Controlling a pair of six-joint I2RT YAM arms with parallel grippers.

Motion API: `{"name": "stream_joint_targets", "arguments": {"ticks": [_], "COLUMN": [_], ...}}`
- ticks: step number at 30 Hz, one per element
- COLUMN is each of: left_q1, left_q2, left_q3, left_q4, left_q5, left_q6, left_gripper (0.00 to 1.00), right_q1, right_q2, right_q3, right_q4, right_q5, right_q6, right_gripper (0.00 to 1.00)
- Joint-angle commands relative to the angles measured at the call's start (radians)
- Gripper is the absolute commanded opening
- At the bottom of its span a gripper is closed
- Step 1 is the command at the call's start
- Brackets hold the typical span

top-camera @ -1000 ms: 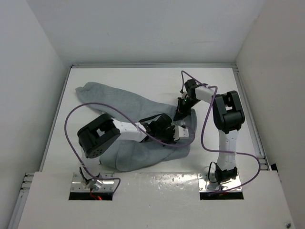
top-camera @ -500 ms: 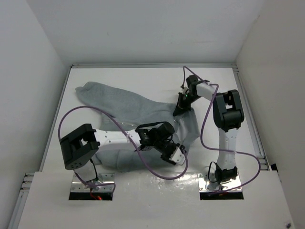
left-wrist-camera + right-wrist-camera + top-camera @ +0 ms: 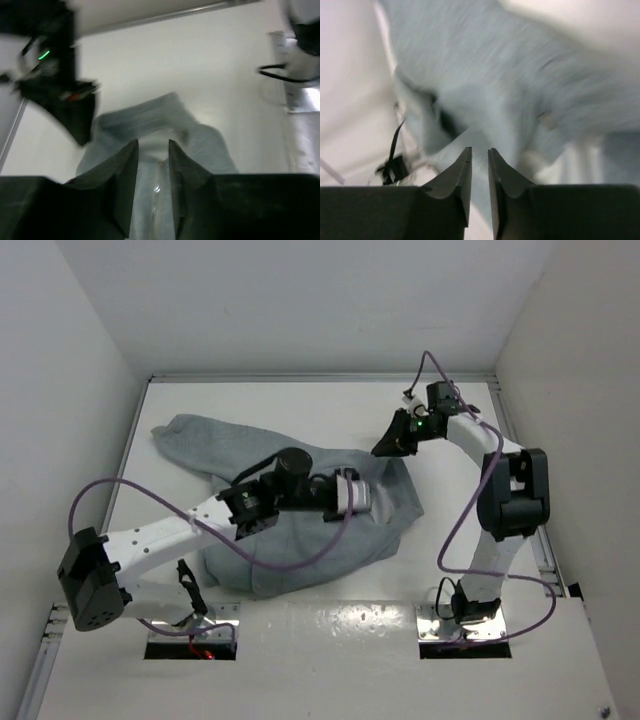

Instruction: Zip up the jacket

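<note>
Left arm: white tubular links, black joint housings, a large black shoulder block, and a white cuff at the wrist. Right arm: same build, white links with a black elbow housing. A purple cable runs in loose loops along the left arm, and a second purple cable loops beside the right arm. A green lamp is lit on the right wrist. Bases are bolted to metal plates; red wiring shows at the left base. In both wrist views the jaws are dark grey, tapered and smooth-faced
</note>
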Motion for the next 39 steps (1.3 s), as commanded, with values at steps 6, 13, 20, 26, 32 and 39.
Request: {"name": "stream_joint_targets", "arguments": {"ticks": [6,13,20,26,32,39], "left_q1": [0.217,0.194,0.317,0.376,0.438,0.404], "left_q2": [0.15,0.227,0.29,0.225,0.106,0.168], "left_q3": [0.024,-0.094,-0.221,-0.26,-0.199,0.069], "left_q4": [-0.199,-0.19,-0.213,-0.221,-0.235,-0.227], "left_q5": [-0.072,-0.171,-0.222,-0.225,-0.021,-0.076], "left_q6": [-0.141,-0.162,-0.211,-0.187,-0.15,-0.196], "left_gripper": [0.11,0.12,0.0,0.0,0.52,0.54], "right_q1": [0.128,0.072,0.072,0.108,0.196,0.22], "right_q2": [-0.089,-0.105,-0.153,-0.153,-0.139,-0.275], "right_q3": [-0.258,-0.426,-0.434,-0.455,-0.431,-0.535], "right_q4": [0.164,0.308,0.159,0.169,0.213,0.061], "right_q5": [-0.115,-0.117,-0.121,-0.137,-0.122,0.001], "right_q6": [0.158,0.24,0.145,0.145,0.105,0.043], "right_gripper": [0.36,0.56,0.56,0.56,0.5,0.01]}}
